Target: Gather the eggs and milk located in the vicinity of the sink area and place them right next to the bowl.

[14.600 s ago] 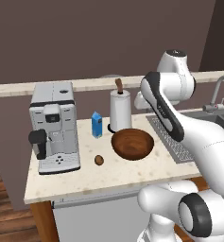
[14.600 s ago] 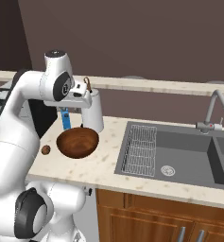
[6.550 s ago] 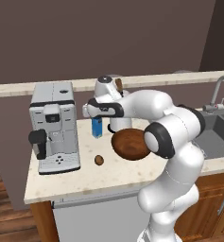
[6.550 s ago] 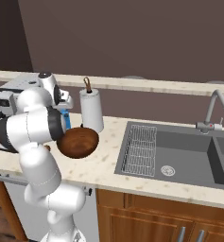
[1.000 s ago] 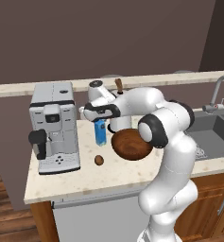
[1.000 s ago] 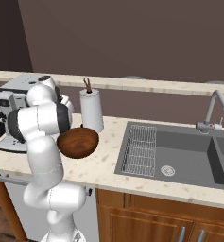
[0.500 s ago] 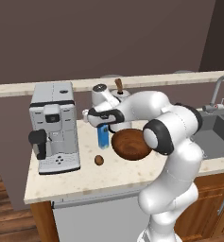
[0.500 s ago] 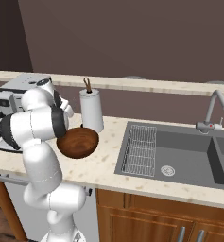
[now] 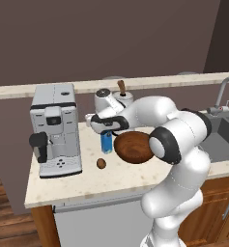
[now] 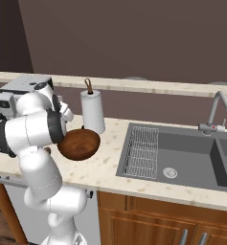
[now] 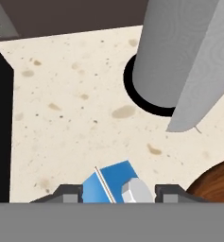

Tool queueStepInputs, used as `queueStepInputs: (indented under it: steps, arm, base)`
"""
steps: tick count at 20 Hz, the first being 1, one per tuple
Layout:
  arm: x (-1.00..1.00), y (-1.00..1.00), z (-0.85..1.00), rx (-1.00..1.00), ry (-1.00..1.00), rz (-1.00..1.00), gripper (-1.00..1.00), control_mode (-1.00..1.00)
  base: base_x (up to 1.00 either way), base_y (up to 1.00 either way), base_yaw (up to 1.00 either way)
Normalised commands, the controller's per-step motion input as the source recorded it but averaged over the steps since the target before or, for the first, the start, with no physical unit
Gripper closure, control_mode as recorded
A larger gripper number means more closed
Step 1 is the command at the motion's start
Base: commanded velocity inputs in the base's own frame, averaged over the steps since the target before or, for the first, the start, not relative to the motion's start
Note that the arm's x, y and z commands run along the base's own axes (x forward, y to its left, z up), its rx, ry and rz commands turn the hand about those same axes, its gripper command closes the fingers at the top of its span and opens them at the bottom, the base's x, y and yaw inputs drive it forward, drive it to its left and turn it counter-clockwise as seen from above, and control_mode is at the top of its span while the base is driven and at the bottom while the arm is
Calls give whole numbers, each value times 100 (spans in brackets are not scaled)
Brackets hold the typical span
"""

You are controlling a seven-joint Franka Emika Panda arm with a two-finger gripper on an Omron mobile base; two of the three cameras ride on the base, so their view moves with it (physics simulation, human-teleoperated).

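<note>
The milk (image 9: 106, 143) stands upright on the speckled tabletop (image 9: 63, 181), just beside the bowl (image 9: 133, 147) on the side that faces the coffee machine (image 9: 55, 129), and the two look to be touching or nearly so from the left base view. The hand (image 9: 106, 131) sits directly over the carton's top, its wrist reaching across above the bowl's far rim. In the hand view the carton's blue gable top (image 11: 114, 185) with its pale cap lies between the two dark fingertips (image 11: 68, 193), one on each side of it; whether the pads actually press on the carton cannot be told, since the contact lies at the bottom edge of that view. The dark brown egg (image 9: 101, 163) lies on the tabletop in front of the bowl, near its coffee-machine side and apart from it, just forward of the carton. The paper-towel roll (image 10: 93, 112) stands upright behind the bowl, close to its rim. In the right base view the sink (image 10: 182, 160), with a wire rack (image 10: 142, 149) in its near end, lies well apart from the bowl (image 10: 79, 144), on the side away from the coffee machine.
</note>
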Motion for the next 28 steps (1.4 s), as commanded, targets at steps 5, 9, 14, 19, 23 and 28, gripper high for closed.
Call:
queueStepInputs:
  steps: [5, 9, 14, 19, 23, 28]
  arm:
    - [-12, 0, -3, 0, -1, -1, 100, -100]
    - [-1, 0, -2, 0, -2, 0, 100, -100]
    - [-4, 0, 0, 0, -1, 0, -100, -100]
    - [-1, 0, 0, 0, 0, 0, -100, -100]
    - [0, 0, 0, 0, 0, 0, -100, -100]
    - [0, 0, 0, 0, 0, 0, -100, -100]
  base:
    - [0, 0, 0]
    - [0, 0, 0]
    - [0, 0, 0]
    - [0, 0, 0]
    - [0, 0, 0]
    - [0, 0, 0]
